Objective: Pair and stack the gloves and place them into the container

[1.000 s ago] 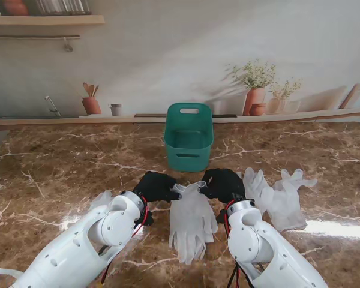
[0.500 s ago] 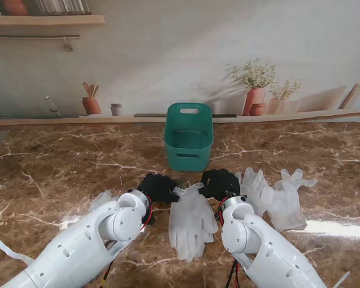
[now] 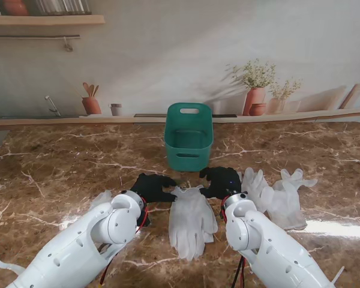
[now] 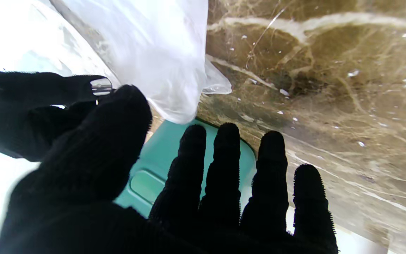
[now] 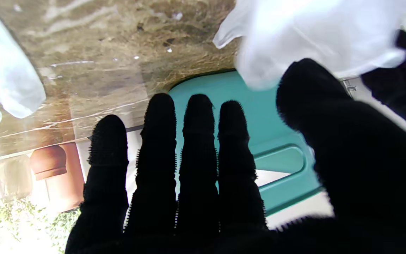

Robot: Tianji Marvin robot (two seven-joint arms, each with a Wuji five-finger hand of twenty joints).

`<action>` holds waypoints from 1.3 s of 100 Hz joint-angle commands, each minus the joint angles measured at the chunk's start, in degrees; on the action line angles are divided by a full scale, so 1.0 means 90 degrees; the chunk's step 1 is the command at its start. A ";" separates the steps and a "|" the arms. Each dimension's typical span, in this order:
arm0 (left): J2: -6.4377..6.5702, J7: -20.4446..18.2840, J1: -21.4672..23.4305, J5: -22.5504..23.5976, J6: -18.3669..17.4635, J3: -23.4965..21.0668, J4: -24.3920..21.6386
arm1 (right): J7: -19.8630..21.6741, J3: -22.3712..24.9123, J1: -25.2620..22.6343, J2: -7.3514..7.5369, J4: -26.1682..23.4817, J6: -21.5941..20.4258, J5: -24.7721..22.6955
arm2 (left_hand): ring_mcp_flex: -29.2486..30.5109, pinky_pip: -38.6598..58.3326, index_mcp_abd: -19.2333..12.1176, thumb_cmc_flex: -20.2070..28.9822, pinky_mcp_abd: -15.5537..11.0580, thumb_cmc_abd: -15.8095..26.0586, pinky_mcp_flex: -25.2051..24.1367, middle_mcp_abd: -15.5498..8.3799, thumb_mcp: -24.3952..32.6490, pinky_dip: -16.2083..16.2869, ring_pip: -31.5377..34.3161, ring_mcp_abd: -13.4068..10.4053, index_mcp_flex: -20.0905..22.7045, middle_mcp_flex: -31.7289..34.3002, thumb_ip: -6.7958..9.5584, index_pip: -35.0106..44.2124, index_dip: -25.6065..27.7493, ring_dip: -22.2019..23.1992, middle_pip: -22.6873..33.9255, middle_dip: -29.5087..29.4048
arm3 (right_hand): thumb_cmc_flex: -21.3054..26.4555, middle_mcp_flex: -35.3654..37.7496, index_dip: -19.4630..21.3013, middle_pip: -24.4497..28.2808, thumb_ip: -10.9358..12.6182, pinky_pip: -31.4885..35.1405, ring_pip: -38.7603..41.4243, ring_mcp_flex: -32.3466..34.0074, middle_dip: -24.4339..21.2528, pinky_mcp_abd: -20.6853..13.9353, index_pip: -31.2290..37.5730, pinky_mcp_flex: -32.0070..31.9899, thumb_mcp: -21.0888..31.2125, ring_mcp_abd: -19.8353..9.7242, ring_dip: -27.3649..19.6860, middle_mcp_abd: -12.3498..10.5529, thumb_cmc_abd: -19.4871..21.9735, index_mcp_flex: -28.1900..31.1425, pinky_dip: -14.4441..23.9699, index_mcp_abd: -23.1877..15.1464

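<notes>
Left hand: the left hand (image 3: 154, 187) hovers flat just left of the stacked gloves' cuffs, fingers (image 4: 228, 165) spread, holding nothing
Right hand: the right hand (image 3: 223, 182) sits just right of the same cuffs, fingers (image 5: 197, 141) extended and apart, grasping nothing
Stacked gloves: the stacked gloves (image 3: 191, 219) lie on the marble surface (image 3: 60, 174) between both hands
Loose gloves: the loose gloves (image 3: 279, 195) lie to the right, near the right hand
Container: the green container (image 3: 188, 137) stands upright farther from me, past the stacked gloves
</notes>
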 commanded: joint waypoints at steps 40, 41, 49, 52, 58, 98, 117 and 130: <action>0.0126 0.0601 0.1613 0.0286 -0.0570 -0.1377 -0.1313 | 0.0530 -0.0084 0.0187 0.0273 -0.0370 -0.0391 -0.0657 | -0.0776 -0.0956 0.0007 -0.0373 -0.0396 0.0397 0.0032 -0.0119 -0.0812 -0.0921 -0.0546 -0.0578 -0.0198 -0.0892 0.0214 -0.0094 -0.0103 -0.0769 -0.0284 -0.0391 | -0.0192 -0.0442 -0.0320 -0.0604 0.0180 -0.0729 -0.1896 0.0362 -0.1235 -0.0067 -0.0074 0.0596 0.0145 0.0022 -0.1473 0.0077 -0.0327 -0.0281 -0.0880 0.0048; 0.0127 0.0611 0.1651 0.0289 -0.0593 -0.1406 -0.1348 | 0.0541 -0.0125 0.0215 0.0273 -0.0347 -0.0392 -0.0657 | -0.0778 -0.0955 0.0004 -0.0371 -0.0397 0.0408 0.0029 -0.0111 -0.0818 -0.0920 -0.0548 -0.0580 -0.0196 -0.0894 0.0215 -0.0093 -0.0103 -0.0772 -0.0287 -0.0393 | -0.0189 -0.0438 -0.0322 -0.0616 0.0178 -0.0727 -0.1914 0.0362 -0.1247 -0.0062 -0.0071 0.0606 0.0150 0.0022 -0.1489 0.0082 -0.0333 -0.0276 -0.0888 0.0044; 0.0134 0.0698 0.1937 0.0347 -0.0732 -0.1601 -0.1612 | 0.0568 -0.0455 0.0437 0.0258 -0.0132 -0.0392 -0.0623 | -0.0790 -0.0975 0.0015 -0.0363 -0.0428 0.0458 0.0016 -0.0107 -0.0890 -0.0934 -0.0564 -0.0572 -0.0199 -0.0898 0.0219 -0.0101 -0.0106 -0.0789 -0.0305 -0.0403 | -0.0141 -0.0385 -0.0336 -0.0730 0.0160 -0.0700 -0.2006 0.0432 -0.1384 -0.0026 -0.0039 0.0650 0.0226 0.0057 -0.1617 0.0086 -0.0391 -0.0239 -0.0946 0.0019; 0.0142 0.0707 0.2047 0.0370 -0.0793 -0.1680 -0.1716 | 0.0556 -0.0593 0.0529 0.0248 -0.0037 -0.0389 -0.0614 | -0.0803 -0.0993 0.0013 -0.0356 -0.0439 0.0486 0.0015 -0.0114 -0.0918 -0.0945 -0.0574 -0.0574 -0.0203 -0.0904 0.0222 -0.0105 -0.0108 -0.0797 -0.0314 -0.0407 | -0.0118 -0.0380 -0.0338 -0.0746 0.0159 -0.0692 -0.2010 0.0445 -0.1404 -0.0023 -0.0034 0.0660 0.0237 0.0052 -0.1629 0.0085 -0.0409 -0.0233 -0.0951 0.0014; 0.0147 0.0761 0.2241 0.0403 -0.0920 -0.1811 -0.1885 | 0.0527 -0.0859 0.0708 0.0232 0.0140 -0.0377 -0.0622 | -0.0805 -0.1028 0.0004 -0.0330 -0.0431 0.0507 0.0015 -0.0107 -0.0977 -0.0966 -0.0582 -0.0579 -0.0188 -0.0902 0.0231 -0.0101 -0.0107 -0.0807 -0.0325 -0.0414 | -0.0099 -0.0379 -0.0341 -0.0784 0.0160 -0.0685 -0.2018 0.0464 -0.1445 -0.0022 -0.0027 0.0672 0.0262 0.0029 -0.1649 0.0089 -0.0404 -0.0223 -0.0960 -0.0014; 0.0142 0.1079 0.2887 0.0651 -0.1369 -0.2357 -0.2454 | 0.0800 -0.2322 0.1449 0.0111 0.0755 0.0685 -0.0665 | -0.0637 -0.1002 -0.0217 -0.0160 -0.0212 0.0600 -0.0007 -0.0222 -0.1415 -0.0842 -0.0732 -0.0876 0.0050 -0.0691 0.0286 0.0128 0.0005 -0.0972 -0.0392 -0.0464 | -0.0158 -0.0438 -0.0913 0.0110 0.0127 -0.0396 -0.0942 0.0348 -0.0823 -0.0282 -0.0849 0.0282 0.0317 -0.0116 -0.0671 -0.0084 -0.0440 -0.1300 -0.0482 0.0554; 0.0123 0.1187 0.2926 0.0663 -0.1363 -0.2389 -0.2437 | 0.0923 -0.2560 0.1437 0.0099 0.0744 0.1126 -0.0718 | -0.0605 -0.1227 -0.0260 -0.0100 -0.0191 0.0610 -0.0040 -0.0234 -0.1513 -0.0929 -0.0763 -0.0905 0.0154 -0.0641 0.0298 0.0231 0.0058 -0.1066 -0.0424 -0.0481 | -0.0114 0.0570 -0.0661 0.2578 0.0019 -0.0421 0.1353 -0.0033 0.1913 -0.0153 0.0223 0.0058 0.0532 -0.0360 0.1042 -0.0729 -0.1013 -0.0124 -0.0219 -0.0128; 0.0113 0.1250 0.2930 0.0667 -0.1392 -0.2399 -0.2408 | 0.0757 -0.2578 0.1369 0.0077 0.0801 0.1063 -0.0718 | -0.0585 -0.1230 -0.0277 -0.0093 -0.0189 0.0621 -0.0028 -0.0226 -0.1543 -0.0901 -0.0754 -0.0902 0.0206 -0.0622 0.0300 0.0275 0.0079 -0.1077 -0.0427 -0.0483 | 0.0311 -0.0117 0.0253 0.2402 -0.1042 -0.0587 0.1783 -0.1069 0.3058 -0.0230 0.2734 -0.0363 0.0339 -0.0390 0.1497 -0.0653 -0.1489 0.1295 -0.0003 -0.1348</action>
